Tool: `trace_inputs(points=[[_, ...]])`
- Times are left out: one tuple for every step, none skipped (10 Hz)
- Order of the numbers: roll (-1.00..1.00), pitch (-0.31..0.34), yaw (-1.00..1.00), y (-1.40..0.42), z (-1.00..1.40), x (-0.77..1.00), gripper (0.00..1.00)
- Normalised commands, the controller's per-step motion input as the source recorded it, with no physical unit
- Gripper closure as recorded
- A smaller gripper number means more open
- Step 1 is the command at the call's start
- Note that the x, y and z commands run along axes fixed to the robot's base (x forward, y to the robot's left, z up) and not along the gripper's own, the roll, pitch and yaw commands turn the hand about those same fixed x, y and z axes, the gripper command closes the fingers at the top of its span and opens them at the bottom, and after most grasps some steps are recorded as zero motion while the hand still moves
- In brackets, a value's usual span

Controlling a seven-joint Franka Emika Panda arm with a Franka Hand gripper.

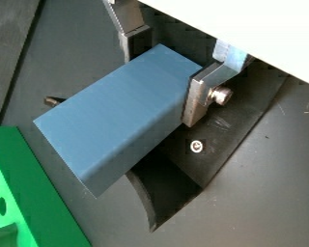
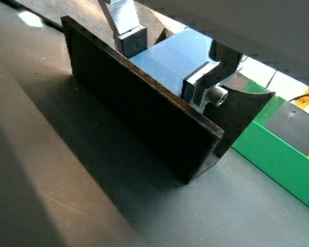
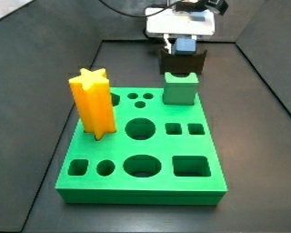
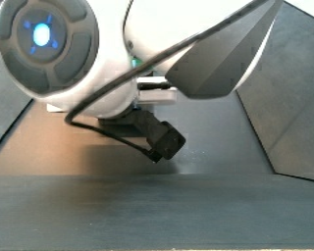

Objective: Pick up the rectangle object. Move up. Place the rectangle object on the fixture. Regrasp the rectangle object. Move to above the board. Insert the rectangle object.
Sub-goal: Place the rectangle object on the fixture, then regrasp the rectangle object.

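- Pincer [image 1: 164, 66] holds the block [image 1: 116, 116] on the fixture [image 2: 144, 106], behind the board [image 3: 142, 146].
- Star [image 3: 94, 103] and cube [image 3: 181, 88] stand in the board.

Dark matte desk [image 3: 251, 136], green board [image 3: 142, 177] lying at centre, black fixture [image 3: 185, 62] at 12 o'clock behind it, pincer [image 3: 178, 41] above the fixture.

Even bright light, soft shadow beside the fixture [image 2: 144, 106], near arm blurred in a side view
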Motion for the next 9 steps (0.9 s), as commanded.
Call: trace_inputs(points=[[-0.11,0.002,-0.07,0.06,-0.44,0.1,1.0],[0.0,0.0,0.0,-0.5,-0.17,0.0,1.0],[0.0,0.0,0.0,0.0,0.0,0.0,0.0],[0.0,0.12,0.02,0.0,1.0,0.0,0.0],[0.0,0.124,0.02,0.0,1.0,-0.01,0.0],[0.02,0.126,0.0,0.0,1.0,-0.02,0.0],[0.05,0.122,-0.02,-0.01,1.0,-0.02,0.0],[0.06,0.121,-0.04,-0.01,1.0,-0.03,0.0],[0.05,0.105,-0.06,0.0,0.91,-0.03,0.0]])
